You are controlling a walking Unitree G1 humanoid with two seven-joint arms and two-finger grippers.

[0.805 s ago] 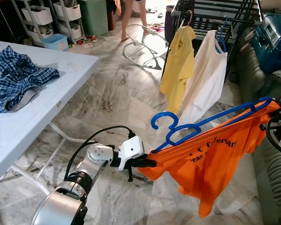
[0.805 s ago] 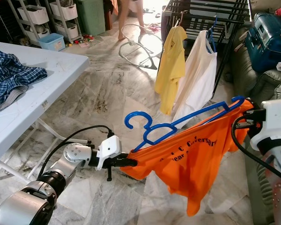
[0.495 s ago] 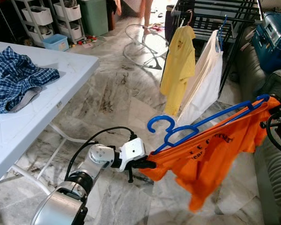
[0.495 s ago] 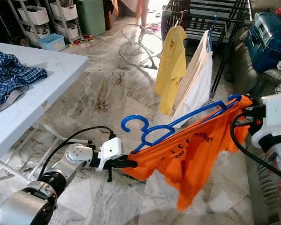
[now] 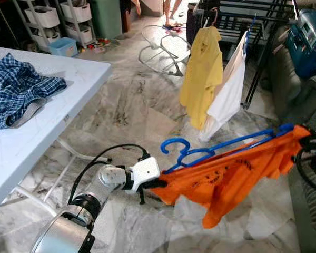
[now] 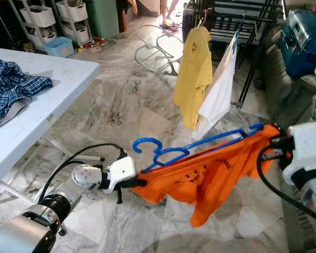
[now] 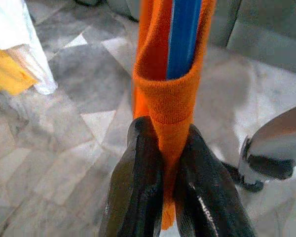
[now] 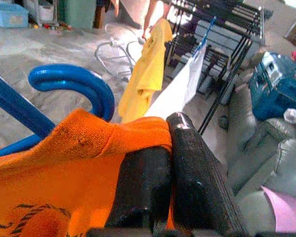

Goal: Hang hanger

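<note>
Between my two arms hangs the orange shirt (image 5: 231,176) on its blue hanger (image 5: 210,152), low over the floor (image 5: 131,105). My left gripper (image 7: 160,190) pinches one shoulder of the shirt; my right gripper (image 8: 160,177) pinches the other. I think the shirt is light and floppy, so it sags and could slip off. The hanger looks stiff but thin. I would grab the hanger near its hook, then carry it to the far rack (image 5: 253,21).
</note>
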